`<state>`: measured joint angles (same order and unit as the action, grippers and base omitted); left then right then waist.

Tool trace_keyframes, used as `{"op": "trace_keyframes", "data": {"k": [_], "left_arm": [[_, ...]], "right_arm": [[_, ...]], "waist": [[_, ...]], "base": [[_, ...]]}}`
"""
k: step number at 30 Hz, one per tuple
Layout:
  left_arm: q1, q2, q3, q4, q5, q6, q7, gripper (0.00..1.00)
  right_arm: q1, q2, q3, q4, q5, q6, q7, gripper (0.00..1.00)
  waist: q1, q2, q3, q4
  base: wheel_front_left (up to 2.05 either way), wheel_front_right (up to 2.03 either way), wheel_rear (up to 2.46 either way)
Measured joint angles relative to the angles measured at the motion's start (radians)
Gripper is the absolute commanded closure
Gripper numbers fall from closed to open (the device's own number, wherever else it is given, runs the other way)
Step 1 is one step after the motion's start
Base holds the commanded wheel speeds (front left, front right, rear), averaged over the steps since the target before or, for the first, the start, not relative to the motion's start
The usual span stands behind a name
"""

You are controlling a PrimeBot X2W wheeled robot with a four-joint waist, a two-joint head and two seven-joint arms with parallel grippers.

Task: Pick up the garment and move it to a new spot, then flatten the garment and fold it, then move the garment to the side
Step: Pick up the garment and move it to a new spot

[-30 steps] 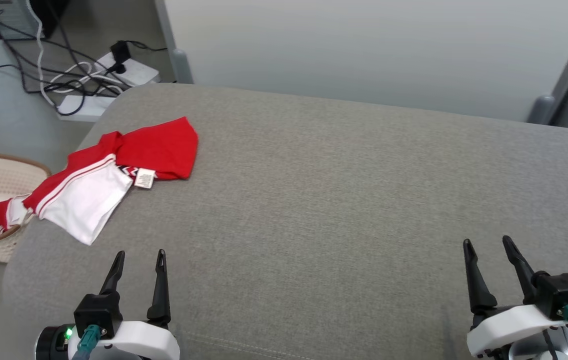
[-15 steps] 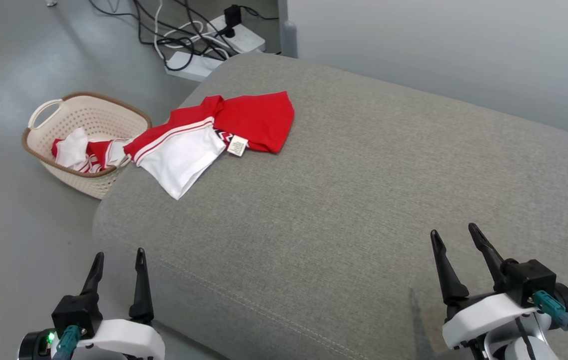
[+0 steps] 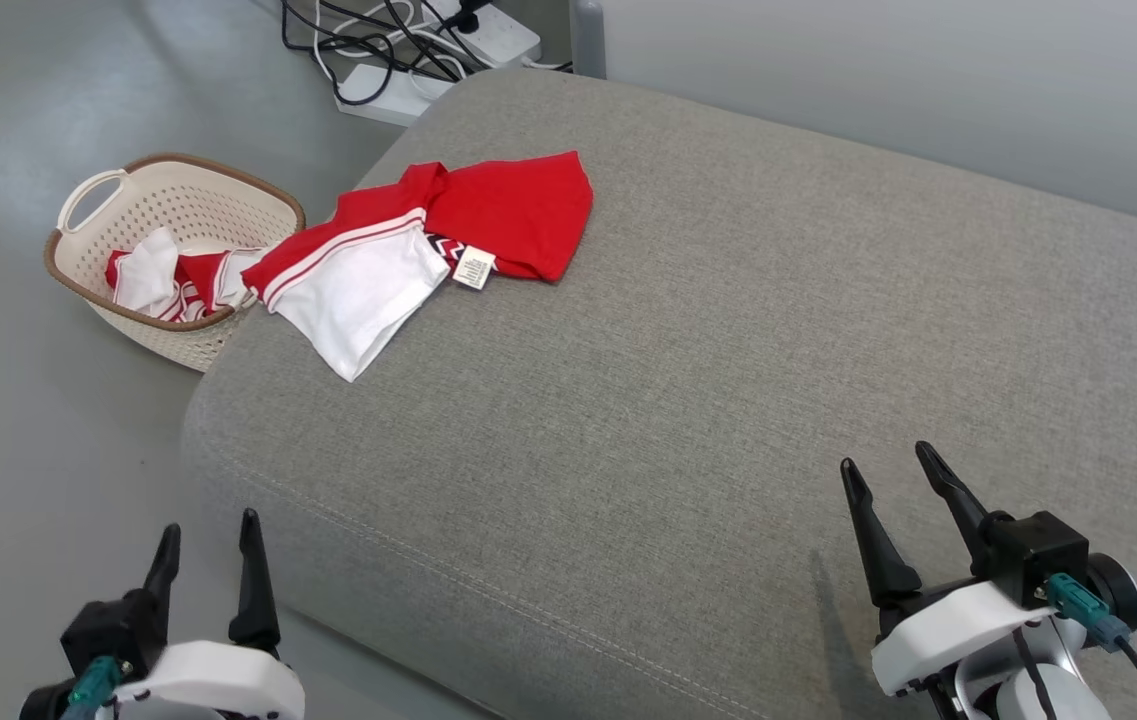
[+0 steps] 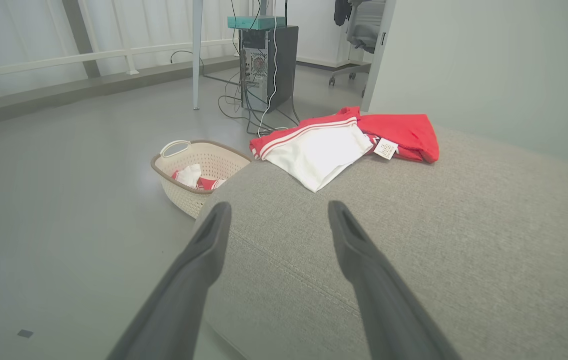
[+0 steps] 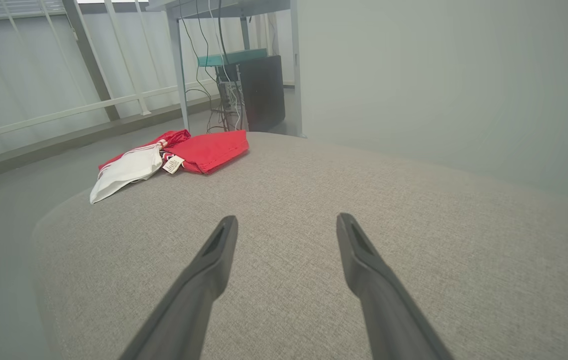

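Red and white garment (image 3: 428, 250) bunched up on the far left corner of the grey cushion (image 3: 688, 360), right by the basket (image 3: 78, 290). Left claw (image 3: 208, 522) wide open, holding nothing, by the near corner. Right claw (image 3: 885, 456) wide open, empty, well away from the garment.

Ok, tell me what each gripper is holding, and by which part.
Nothing is held. The left gripper and right gripper both stand open and empty, apart from the red and white cloth garment lying on the grey fabric cushion.
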<state>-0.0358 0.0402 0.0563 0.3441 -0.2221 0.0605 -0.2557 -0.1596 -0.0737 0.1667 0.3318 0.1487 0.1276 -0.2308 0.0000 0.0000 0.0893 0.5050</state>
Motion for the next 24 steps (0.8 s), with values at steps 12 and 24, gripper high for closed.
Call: {"op": "trace_keyframes", "data": {"k": [12,24], "left_arm": [[-0.327,0.063,0.073,0.206,0.003,-0.078,0.0,0.0],[-0.711,0.178,0.073,0.494,0.0,-0.117,0.059,0.0]], "right_arm": [[-0.043,-0.041,0.007,-0.046,0.0,0.0,0.016,0.0],[-0.098,-0.084,0.037,-0.103,0.003,0.0,0.037,0.0]], "waist": [[0.0,0.0,0.108,-0.083],[0.0,0.0,0.229,-0.211]], "base": [[0.0,0.0,0.0],[0.0,0.0,0.0]]}}
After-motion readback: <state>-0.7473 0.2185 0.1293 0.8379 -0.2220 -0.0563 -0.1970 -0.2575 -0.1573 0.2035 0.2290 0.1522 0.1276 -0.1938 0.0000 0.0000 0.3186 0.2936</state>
